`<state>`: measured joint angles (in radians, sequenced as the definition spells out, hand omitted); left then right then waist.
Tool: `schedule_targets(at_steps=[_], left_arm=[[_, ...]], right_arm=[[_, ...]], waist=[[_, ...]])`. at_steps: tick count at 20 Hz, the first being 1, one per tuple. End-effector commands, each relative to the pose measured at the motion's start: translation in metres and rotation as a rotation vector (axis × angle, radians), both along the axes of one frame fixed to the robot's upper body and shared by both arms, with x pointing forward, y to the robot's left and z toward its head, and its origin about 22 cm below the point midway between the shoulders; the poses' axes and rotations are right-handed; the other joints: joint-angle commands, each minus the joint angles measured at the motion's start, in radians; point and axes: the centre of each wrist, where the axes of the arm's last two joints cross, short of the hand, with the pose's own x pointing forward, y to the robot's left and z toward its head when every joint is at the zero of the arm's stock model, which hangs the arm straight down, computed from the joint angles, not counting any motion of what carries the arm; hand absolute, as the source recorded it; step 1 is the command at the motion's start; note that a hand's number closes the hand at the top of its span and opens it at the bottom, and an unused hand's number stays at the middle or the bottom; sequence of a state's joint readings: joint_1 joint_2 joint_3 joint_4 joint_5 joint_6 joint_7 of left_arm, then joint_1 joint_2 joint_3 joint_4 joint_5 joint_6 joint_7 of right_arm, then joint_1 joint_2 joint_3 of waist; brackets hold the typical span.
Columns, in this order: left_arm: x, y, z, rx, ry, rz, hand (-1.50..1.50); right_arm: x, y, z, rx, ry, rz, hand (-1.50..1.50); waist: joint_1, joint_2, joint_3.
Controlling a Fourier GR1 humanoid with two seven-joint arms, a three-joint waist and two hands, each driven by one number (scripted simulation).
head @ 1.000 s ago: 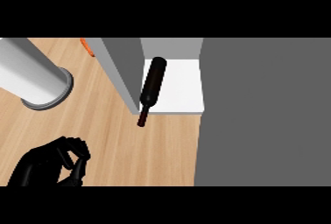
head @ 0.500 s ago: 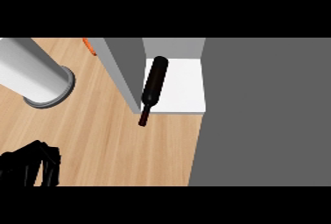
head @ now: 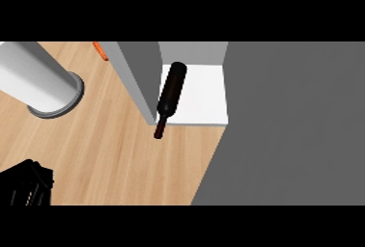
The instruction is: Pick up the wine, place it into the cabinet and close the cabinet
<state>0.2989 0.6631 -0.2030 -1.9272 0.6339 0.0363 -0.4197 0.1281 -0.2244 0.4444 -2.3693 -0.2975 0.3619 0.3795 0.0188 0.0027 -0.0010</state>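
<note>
Showing at the near left corner, low on the wooden counter (head: 128, 159): a black hand (head: 25, 185), the left one by its side of the view. Sitting partly cut off by the edge, so hard to tell if the fingers are bent or straight. Holding nothing that can be seen, and staying well apart from the bottle.

Lying farther back, near the middle: the wine bottle (head: 170, 96), dark and long and thin. Resting on its side, with the fat part on the white cabinet floor (head: 203, 101) and the thin neck sticking out over the front edge above the wood. Pointing its small reddish tip toward the near side. Leaning close along the grey cabinet wall (head: 139, 72) on the left.

Filling the right side: a big flat grey panel (head: 292, 120), reaching from near to far.

Standing on the counter at the far left: a tall shiny grey cylinder (head: 35, 79) with a round base. Peeking out at the very back: a small orange thing (head: 100, 50), too tiny to name.
</note>
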Motion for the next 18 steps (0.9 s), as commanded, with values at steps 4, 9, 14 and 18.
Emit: schedule_targets(at_steps=[4, 9, 14, 18], left_arm=[[-0.014, 0.023, 0.0, -0.007, 0.02, 0.0, 1.5], [-0.001, 0.008, -0.012, 0.011, 0.009, 0.003, 1.5], [-0.01, 0.007, 0.008, -0.027, 0.007, -0.018, 1.5], [-0.01, 0.019, 0.005, -0.013, -0.002, -0.028, 1.5]], right_arm=[[0.005, 0.056, 0.031, 0.073, -0.008, 0.12, 1.5], [0.036, 0.089, 0.061, 0.086, 0.004, 0.143, 1.5], [0.07, 0.115, 0.072, 0.122, 0.052, 0.097, 1.5], [0.083, 0.149, 0.084, 0.138, 0.074, 0.069, 1.5]], waist=[[0.005, -0.006, -0.001], [0.002, -0.002, -0.001], [0.003, -0.003, 0.0], [0.011, -0.003, 0.0]])
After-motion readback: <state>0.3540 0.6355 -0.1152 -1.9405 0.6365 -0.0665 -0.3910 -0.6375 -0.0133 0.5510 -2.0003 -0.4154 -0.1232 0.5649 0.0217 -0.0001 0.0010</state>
